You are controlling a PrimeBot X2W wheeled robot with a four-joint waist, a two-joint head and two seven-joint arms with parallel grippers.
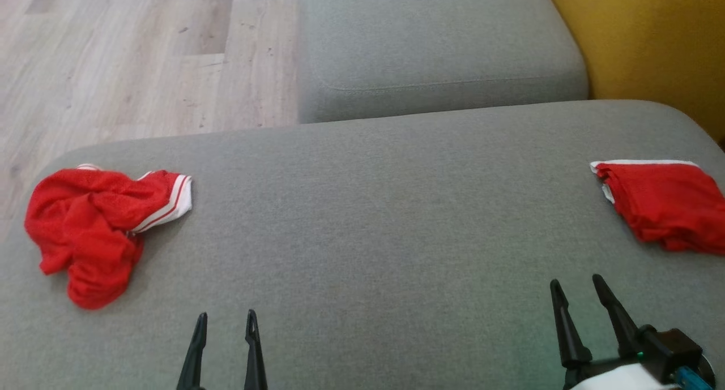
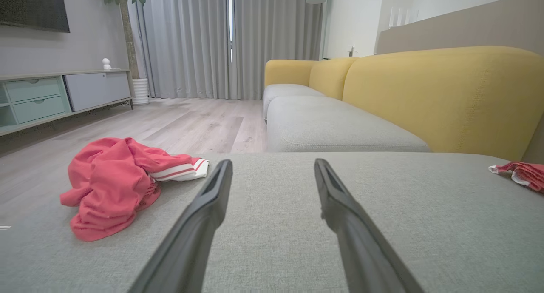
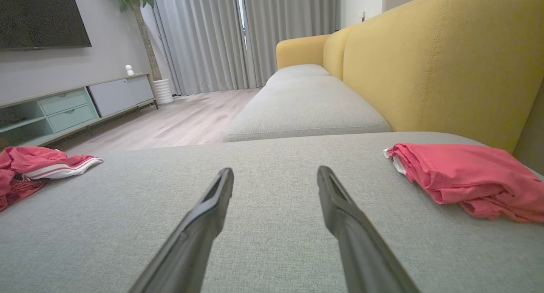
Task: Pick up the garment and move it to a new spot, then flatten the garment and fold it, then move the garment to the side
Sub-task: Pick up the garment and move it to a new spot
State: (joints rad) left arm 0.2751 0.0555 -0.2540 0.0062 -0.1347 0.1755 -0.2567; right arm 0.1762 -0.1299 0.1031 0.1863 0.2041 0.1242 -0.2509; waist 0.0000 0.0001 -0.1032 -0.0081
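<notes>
Okay, I've got the crumpled red garment [image 1: 90, 231] at the far left of the grey cushion [image 1: 368, 209], bunched in a heap, its white-striped hem poking out toward the middle. It's close to the cushion's left edge, with the wood floor [image 1: 113, 56] beyond it. Nothing is touching it.

On my left wrist camera the heap sits off to the left of the fingers, clear of them. My left gripper [image 1: 226, 316] is low in the head view, jaws spread wide with nothing between them but bare grey fabric. It's near the garment, not on it.

Over on the other side, my right gripper [image 1: 576, 281] is just as wide open and empty-handed, fingers pointing up the cushion. Just up and right of it lies a folded red garment [image 1: 668, 209], flat and tidy with a white edge along the top, at the right end of the cushion, well apart from the crumpled one.

Further out, a second grey seat cushion [image 1: 436, 45] runs away from me, and the yellow backrest [image 1: 651, 39] rises along the right.
</notes>
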